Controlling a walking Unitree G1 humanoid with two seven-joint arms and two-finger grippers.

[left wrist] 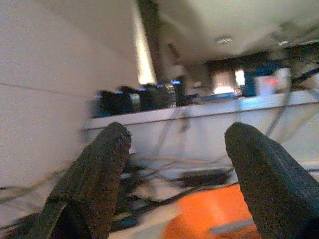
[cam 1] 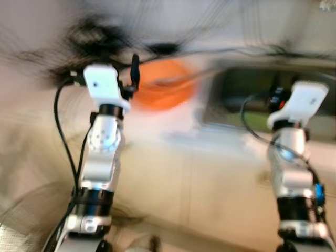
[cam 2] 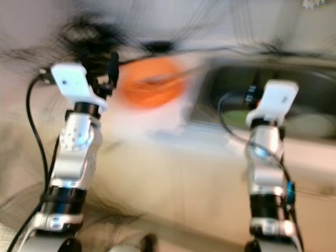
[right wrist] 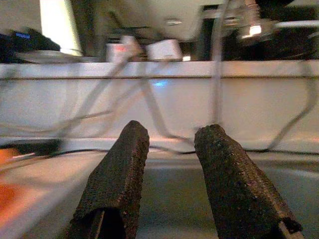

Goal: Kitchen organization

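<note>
Both head views are smeared by blur. The left gripper (left wrist: 174, 164) is raised with its jaws spread wide and empty; a round orange plastic dish (cam 1: 164, 84) lies on the pale counter (cam 1: 173, 184) just ahead of and below them. The right gripper (right wrist: 172, 164) is raised too, its jaws narrowly parted and holding nothing, ahead of them a dark recessed sink (cam 2: 310, 105).
</note>
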